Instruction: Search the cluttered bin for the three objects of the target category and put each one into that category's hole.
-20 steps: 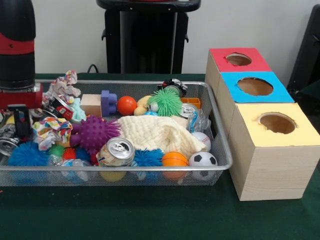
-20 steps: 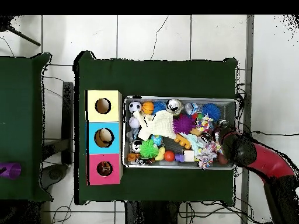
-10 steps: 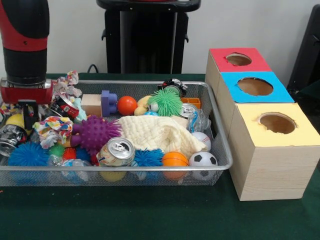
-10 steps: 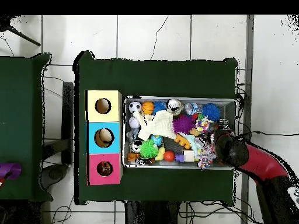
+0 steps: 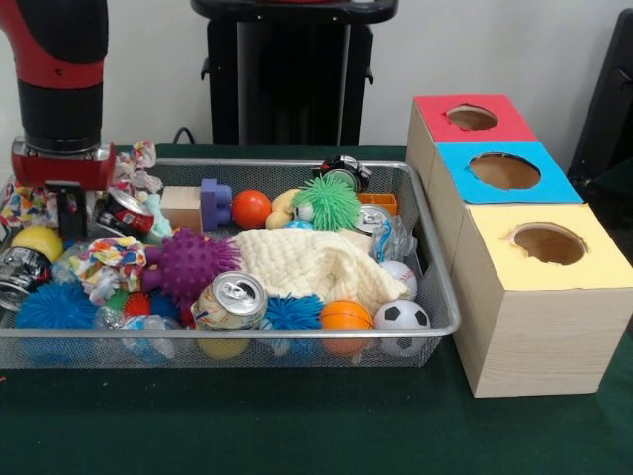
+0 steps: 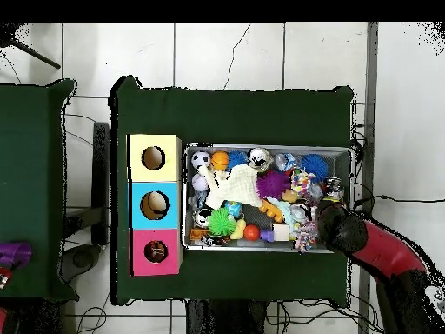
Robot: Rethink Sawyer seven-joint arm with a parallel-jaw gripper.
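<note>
A: Where is the claw?

B: The claw [image 5: 67, 213] hangs at the left end of the wire bin [image 5: 435, 297] in the front view, under the red and black arm [image 5: 61, 69]. Its dark fingers dip among the clutter, and I cannot tell whether they are spread or closed, or holding anything.

A: What lies around it?

B: Just right of it is a red can [image 5: 124, 212] on its side; left and nearer, a yellow ball [image 5: 38, 240] and a silver can [image 5: 18, 272] cut off by the picture's edge. A patterned cloth [image 5: 99, 257] sits near its tips.

A: And further out?

B: A purple spiky ball [image 5: 188, 262], an upright silver can [image 5: 229, 300], a cream cloth [image 5: 312, 262], then a soccer ball [image 5: 401, 317] at the near right corner.

A: The holes?

B: Right of the bin stand three boxes: red [image 5: 475, 119] farthest, blue [image 5: 509, 170], yellow [image 5: 554, 245] nearest. From overhead the arm covers the claw entirely.
</note>
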